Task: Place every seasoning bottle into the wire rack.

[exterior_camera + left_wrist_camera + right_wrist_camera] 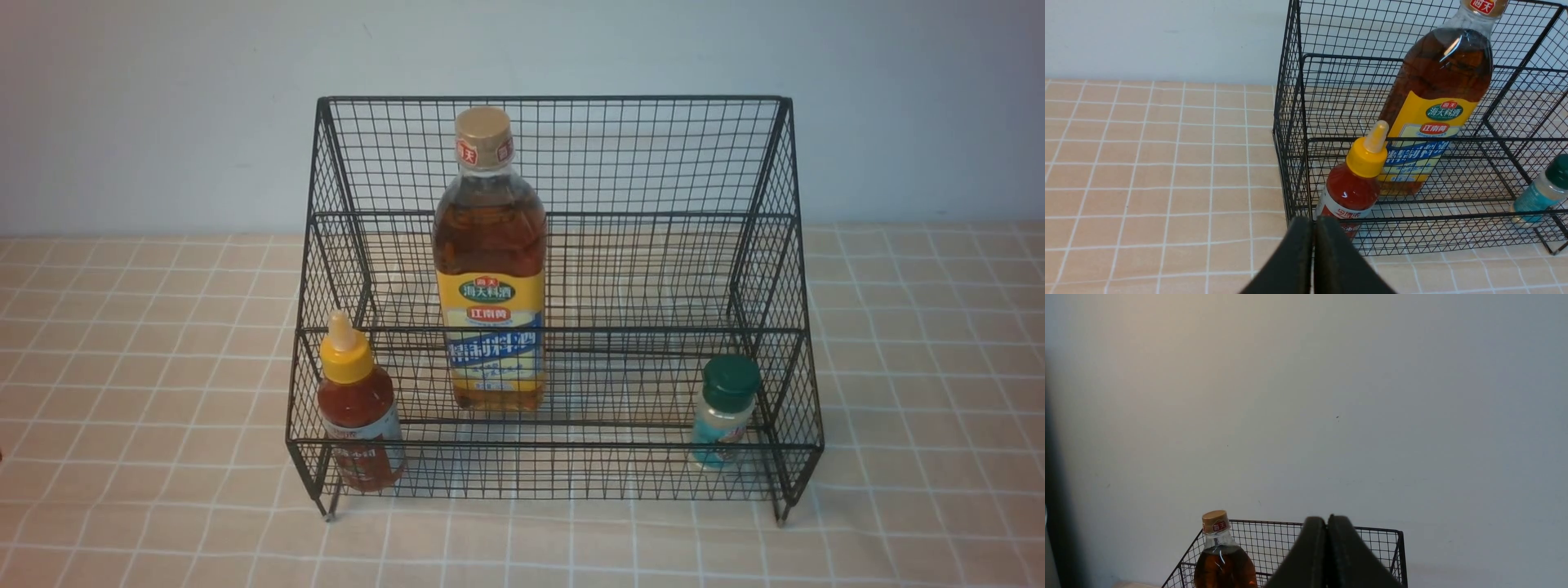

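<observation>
Left claw point(1313, 228) pressed together, right claw point(1327, 526) likewise, both missing from front view

A bench point(122, 392) covered in tan cloth with a white grid carries only the black wire-mesh stepped rack point(555, 155) on short legs

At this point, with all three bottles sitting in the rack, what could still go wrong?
1. The tall amber bottle stands well above its tier's rail in the wire rack; a bump to the rack might tip it.
2. The red-sauce bottle sits tight in the front corner, well ahead of the shut left gripper; a forward move could knock it.
</observation>
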